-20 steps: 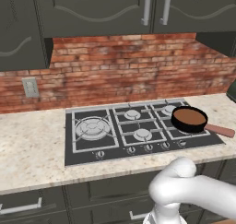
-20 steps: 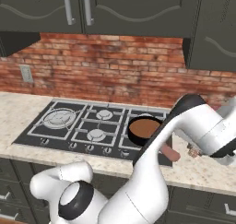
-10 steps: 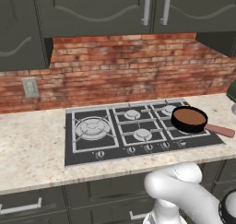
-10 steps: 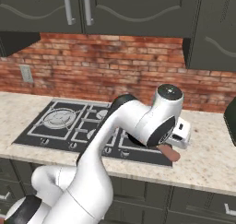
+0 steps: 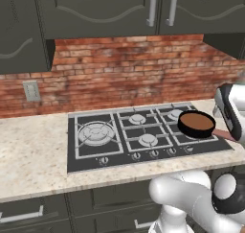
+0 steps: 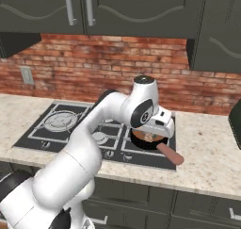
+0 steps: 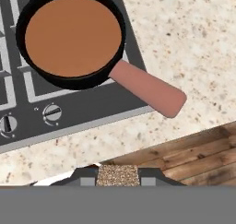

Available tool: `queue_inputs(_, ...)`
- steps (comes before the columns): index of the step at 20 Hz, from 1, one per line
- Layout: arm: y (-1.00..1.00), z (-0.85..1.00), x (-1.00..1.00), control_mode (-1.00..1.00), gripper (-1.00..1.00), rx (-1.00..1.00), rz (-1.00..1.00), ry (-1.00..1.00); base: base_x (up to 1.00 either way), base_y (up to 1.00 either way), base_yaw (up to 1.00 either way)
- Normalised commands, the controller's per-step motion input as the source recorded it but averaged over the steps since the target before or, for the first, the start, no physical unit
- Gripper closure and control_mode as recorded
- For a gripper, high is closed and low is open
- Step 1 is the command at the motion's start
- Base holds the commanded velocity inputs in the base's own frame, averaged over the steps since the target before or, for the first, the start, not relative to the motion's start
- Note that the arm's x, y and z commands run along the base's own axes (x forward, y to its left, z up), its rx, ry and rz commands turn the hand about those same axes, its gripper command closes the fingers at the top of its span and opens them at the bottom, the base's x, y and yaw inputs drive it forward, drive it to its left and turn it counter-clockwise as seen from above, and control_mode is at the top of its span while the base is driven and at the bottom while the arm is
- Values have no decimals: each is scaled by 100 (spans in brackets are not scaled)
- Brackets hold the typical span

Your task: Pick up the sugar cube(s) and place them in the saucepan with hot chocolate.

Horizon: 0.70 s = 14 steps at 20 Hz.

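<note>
The saucepan with hot chocolate point(image 7: 73, 36) is a shallow black pan of brown liquid on the cooktop's right front burner, its reddish-brown handle point(image 7: 147, 94) pointing out over the counter. In the hand view it lies ahead of my gripper point(image 7: 118, 174), which is shut on a speckled beige sugar cube point(image 7: 118, 173) held between the dark fingers point(image 7: 85, 178). From the right base view, the gripper point(image 6: 151, 136) hangs short of the saucepan point(image 6: 143, 142), near its handle side. The left base view shows the saucepan point(image 5: 196, 123) with my arm beside it at the right edge.
The grey cooktop point(image 5: 143, 136) has several burners and a row of knobs point(image 7: 51, 112) along its front. Speckled stone counter point(image 6: 207, 157) surrounds it, and a brick wall point(image 5: 129, 69) and dark cabinets stand behind. A dark object point(image 6: 235, 122) sits at the far right.
The arm has swung in from the right, bringing the hand leftward over the counter to near the saucepan. The pan itself has stayed in place.
</note>
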Motion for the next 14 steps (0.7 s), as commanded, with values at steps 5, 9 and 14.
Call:
queue_inputs(5,0,0,73,-100,100,2,-4,17,0,0,0)
queue_inputs(9,14,-10,49,-100,100,8,-3,-1,0,0,0)
queue_inputs(14,17,-34,34,-100,100,11,0,-6,0,0,0)
